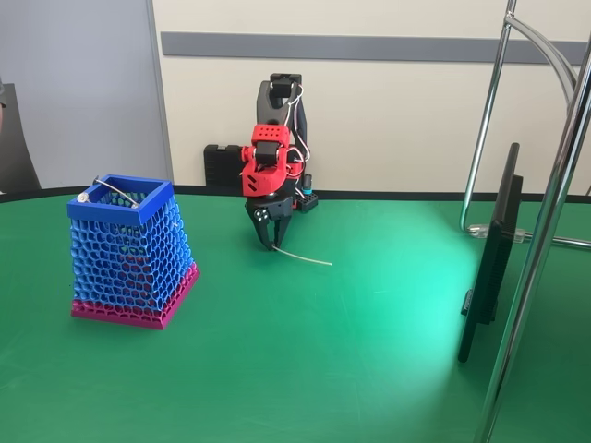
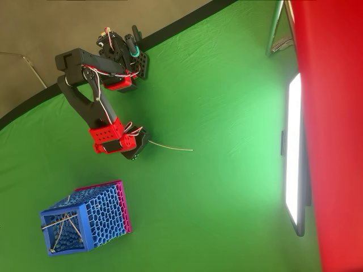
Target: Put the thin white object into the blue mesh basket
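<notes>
The thin white object point(image 1: 305, 257) point(image 2: 170, 147) stretches over the green table, one end at my gripper's tips and the other pointing right in the fixed view. My gripper point(image 1: 272, 244) point(image 2: 142, 148) points down at the table, its black fingers closed together on that near end. The blue mesh basket point(image 1: 162, 195) point(image 2: 88, 226) with its pink base band stands upright to the left of the gripper in the fixed view, well apart from it. A grey rod with a round end point(image 1: 115, 191) leans across the basket's open top.
A black monitor point(image 1: 494, 249) point(image 2: 295, 153) stands edge-on at the right. Shiny metal stand poles point(image 1: 554, 203) rise in front of and behind it. A black box point(image 1: 222, 166) sits at the wall beside the arm's base. Open green table lies between basket and monitor.
</notes>
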You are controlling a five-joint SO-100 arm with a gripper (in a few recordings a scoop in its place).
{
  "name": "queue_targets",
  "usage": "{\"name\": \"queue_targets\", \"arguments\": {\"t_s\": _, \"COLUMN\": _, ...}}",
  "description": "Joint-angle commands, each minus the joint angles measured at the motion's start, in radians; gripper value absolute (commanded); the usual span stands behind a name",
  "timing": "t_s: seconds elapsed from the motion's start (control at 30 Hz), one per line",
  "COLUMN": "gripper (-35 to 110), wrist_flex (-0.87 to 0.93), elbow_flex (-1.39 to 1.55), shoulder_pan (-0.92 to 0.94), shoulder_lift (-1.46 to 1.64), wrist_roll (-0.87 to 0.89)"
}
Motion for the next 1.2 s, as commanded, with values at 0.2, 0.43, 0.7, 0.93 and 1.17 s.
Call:
{"name": "queue_targets", "arguments": {"t_s": 0.2, "gripper": 1, "wrist_flex": -0.018, "elbow_flex": -0.043, "shoulder_pan": 0.023, "shoulder_lift": 0.071, "wrist_roll": -0.057}}
{"name": "queue_targets", "arguments": {"t_s": 0.43, "gripper": 1, "wrist_flex": -0.031, "elbow_flex": -0.080, "shoulder_pan": 0.020, "shoulder_lift": 0.097, "wrist_roll": -0.117}}
{"name": "queue_targets", "arguments": {"t_s": 0.7, "gripper": 1, "wrist_flex": -0.160, "elbow_flex": -0.052, "shoulder_pan": -0.017, "shoulder_lift": 0.189, "wrist_roll": -0.235}}
{"name": "queue_targets", "arguments": {"t_s": 0.93, "gripper": 1, "wrist_flex": -0.238, "elbow_flex": -0.086, "shoulder_pan": 0.025, "shoulder_lift": 0.281, "wrist_roll": -0.348}}
{"name": "queue_targets", "arguments": {"t_s": 1.17, "gripper": 1, "wrist_flex": -0.379, "elbow_flex": -0.196, "shoulder_pan": 0.163, "shoulder_lift": 0.333, "wrist_roll": -0.411}}
